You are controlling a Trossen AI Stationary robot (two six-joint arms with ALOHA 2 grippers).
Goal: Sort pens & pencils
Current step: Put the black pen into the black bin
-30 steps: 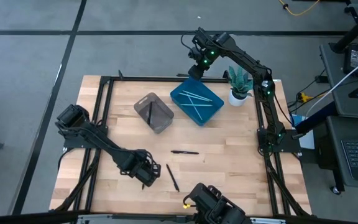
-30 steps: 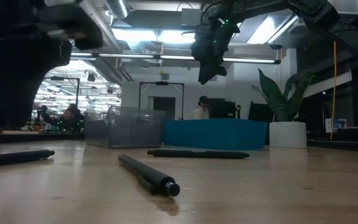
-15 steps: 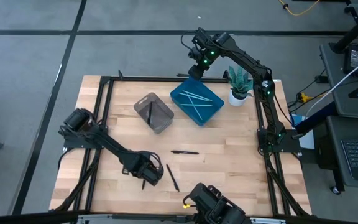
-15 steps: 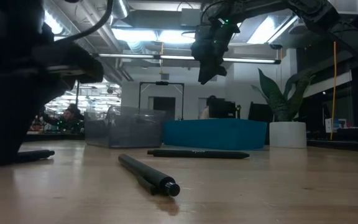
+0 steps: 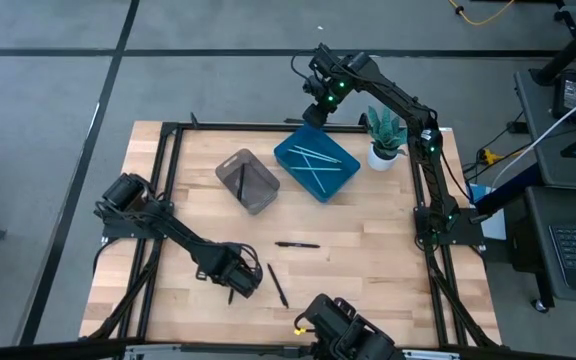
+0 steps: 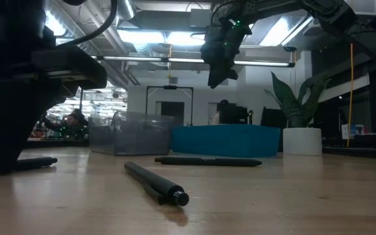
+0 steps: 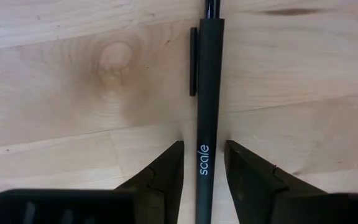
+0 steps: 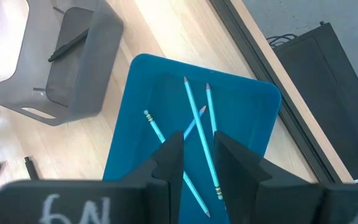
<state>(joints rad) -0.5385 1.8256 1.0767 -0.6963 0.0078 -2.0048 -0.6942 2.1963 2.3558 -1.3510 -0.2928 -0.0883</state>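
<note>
A black pen lies flat on the wooden table near its front left. My left gripper points down over it, open. Its two fingers stand on either side of the pen's barrel with a thin gap on each side. Two more black pens lie loose on the table. One black pen rests in the grey bin. Several light blue pencils lie in the blue tray. My right gripper hangs open above the tray's far end, holding nothing.
A potted plant stands right of the blue tray at the far right. A black frame runs along the table's edges. Bare wood lies between the bins and the loose pens.
My left gripper has come down over the black pen at the near left, so that its fingers now stand on either side of it near the table top. The pen has not moved.
</note>
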